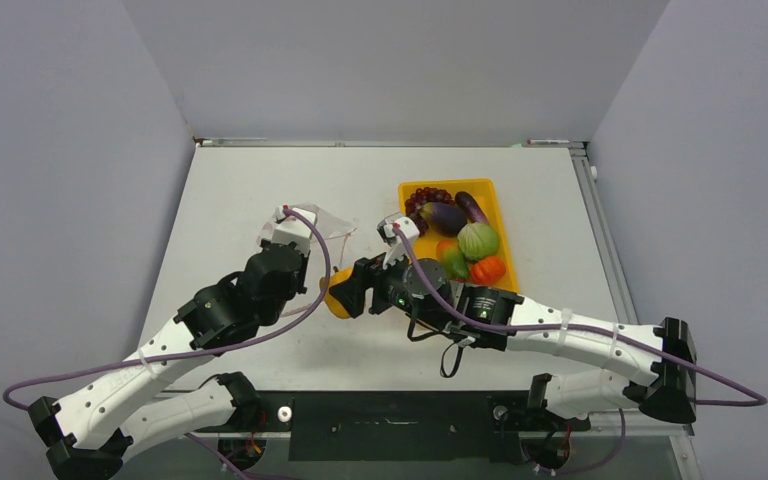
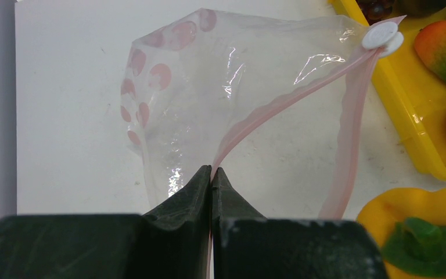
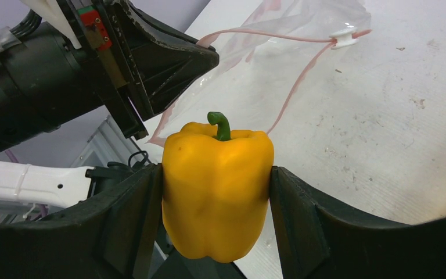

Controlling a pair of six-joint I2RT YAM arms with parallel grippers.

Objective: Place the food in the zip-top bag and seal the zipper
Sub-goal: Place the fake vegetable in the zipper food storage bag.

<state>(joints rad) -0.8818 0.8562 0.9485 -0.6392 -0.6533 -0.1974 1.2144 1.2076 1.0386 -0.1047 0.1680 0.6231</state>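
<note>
My left gripper (image 2: 212, 170) is shut on the pink-red zipper strip (image 2: 279, 104) and holds one lip of the clear, pink-dotted zip-top bag (image 2: 220, 81) up, so the mouth gapes. A white slider (image 2: 381, 35) sits at the strip's far end. My right gripper (image 3: 215, 174) is shut on a yellow toy bell pepper (image 3: 218, 186), held just before the bag's mouth (image 3: 279, 52). In the top view the pepper (image 1: 338, 298) is beside the left gripper (image 1: 295, 222). The grape bunch (image 1: 425, 196), eggplants (image 1: 447, 216), green round fruit (image 1: 478, 241) and an orange-red piece (image 1: 488, 269) lie in the tray.
The yellow tray (image 1: 505, 215) stands right of the bag, close behind the right wrist. The two arms sit close together at the table's middle. Grey walls enclose the table on the left, far and right sides.
</note>
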